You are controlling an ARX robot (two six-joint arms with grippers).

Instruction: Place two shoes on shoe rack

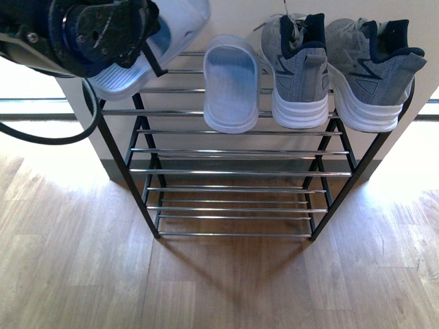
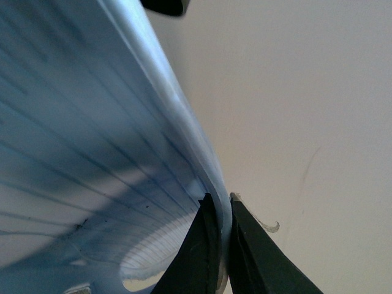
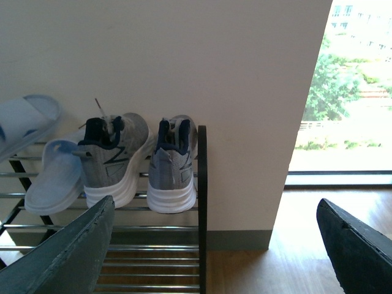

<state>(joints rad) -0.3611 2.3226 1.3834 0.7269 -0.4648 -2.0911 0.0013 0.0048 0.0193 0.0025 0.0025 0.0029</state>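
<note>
Slide (image 1: pixel 154 51) pinched in left gripper (image 2: pixel 222 245) above rack (image 1: pixel 233 171)

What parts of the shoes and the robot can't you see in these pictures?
- Held slide: in the front view the left arm covers part of it.
- Left end effector: in the left wrist view, shut on the slide's edge, its base cut off by the frame.
- Right end effector: absent from the front view.
- Sneakers: toes hidden behind the shoes' own bodies, front view.
- Shoe rack: its left side is cut off in the right wrist view.
</note>
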